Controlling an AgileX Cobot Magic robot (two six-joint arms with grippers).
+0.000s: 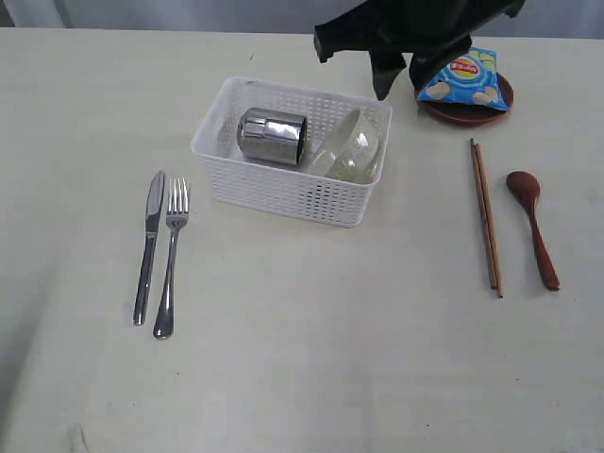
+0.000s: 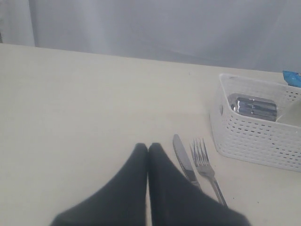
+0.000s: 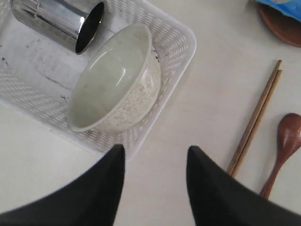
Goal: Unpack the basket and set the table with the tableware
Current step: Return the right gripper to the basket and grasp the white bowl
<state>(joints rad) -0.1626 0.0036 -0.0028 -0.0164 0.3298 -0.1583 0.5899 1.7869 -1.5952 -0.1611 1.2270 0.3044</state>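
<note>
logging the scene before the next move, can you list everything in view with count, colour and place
basket: 1, white, middle of the table
cup: 1, steel, on its side in the basket
bowl: 1, pale, tilted in the basket beside the cup
knife: 1, steel, on the table left of the basket
fork: 1, steel, just right of the knife
chopsticks: 1 pair, brown wood, right of the basket
spoon: 1, reddish brown, right of the chopsticks
plate: 1, dark brown, far right, under the chip bag
chip bag: 1, blue, on the plate
table: 1, cream, under everything
left gripper: 1, black, shut, raised above the table
right gripper: 1, black, open, empty, near the bowl
</note>
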